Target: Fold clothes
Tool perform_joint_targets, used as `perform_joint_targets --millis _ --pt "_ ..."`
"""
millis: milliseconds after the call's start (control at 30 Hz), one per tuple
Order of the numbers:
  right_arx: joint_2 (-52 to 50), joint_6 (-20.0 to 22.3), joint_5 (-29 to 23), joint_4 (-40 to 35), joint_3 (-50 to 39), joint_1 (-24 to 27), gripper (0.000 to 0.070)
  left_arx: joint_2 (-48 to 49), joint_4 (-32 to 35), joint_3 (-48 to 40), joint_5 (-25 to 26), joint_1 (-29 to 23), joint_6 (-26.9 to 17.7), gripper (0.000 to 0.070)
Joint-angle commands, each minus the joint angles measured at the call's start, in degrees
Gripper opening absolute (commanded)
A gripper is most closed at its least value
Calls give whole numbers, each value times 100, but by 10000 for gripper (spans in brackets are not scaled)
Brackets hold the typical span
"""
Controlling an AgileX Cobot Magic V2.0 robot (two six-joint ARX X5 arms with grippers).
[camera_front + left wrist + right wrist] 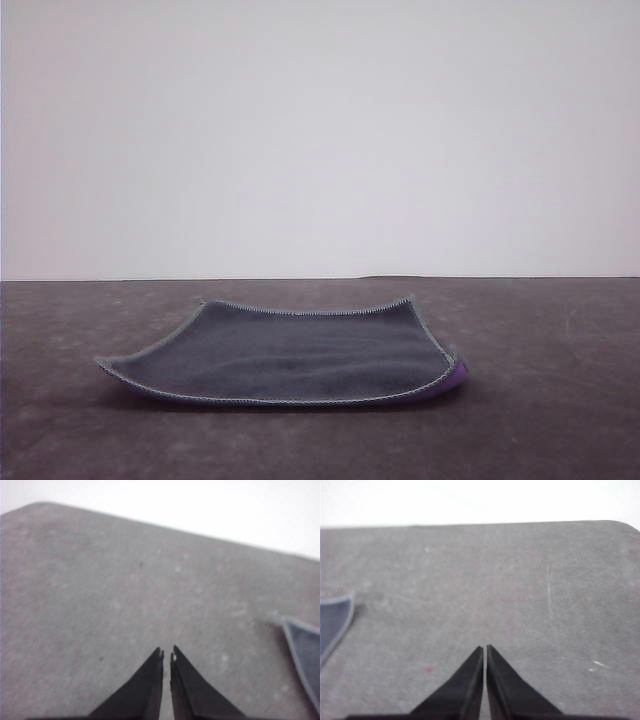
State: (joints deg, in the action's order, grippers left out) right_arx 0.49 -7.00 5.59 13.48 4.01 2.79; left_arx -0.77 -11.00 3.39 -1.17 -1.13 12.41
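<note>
Grey cloth (290, 355) flat on table (560, 400)

No legible txt, labels or nos. anywhere.

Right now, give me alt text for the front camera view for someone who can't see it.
A small square dark grey cloth lies unfolded on a dark grey table, its corners curling up, with purple showing under its right corner. A plain white wall fills the background.
</note>
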Motion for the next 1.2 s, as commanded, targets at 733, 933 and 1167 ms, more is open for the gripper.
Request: perform_joint_targets --millis 733,933,1167 --pt "5439 33 1271 171 4035 -417 4 -5831 -142 4186 1535 42 -174 16" --pt "6666 39 1830 168 4457 -745 5 -7024 -140 4573 2420 86 -198 16" --pt "7535 17 2194 162 4463 -963 4 -7849 -240 4578 2907 229 -270 16"
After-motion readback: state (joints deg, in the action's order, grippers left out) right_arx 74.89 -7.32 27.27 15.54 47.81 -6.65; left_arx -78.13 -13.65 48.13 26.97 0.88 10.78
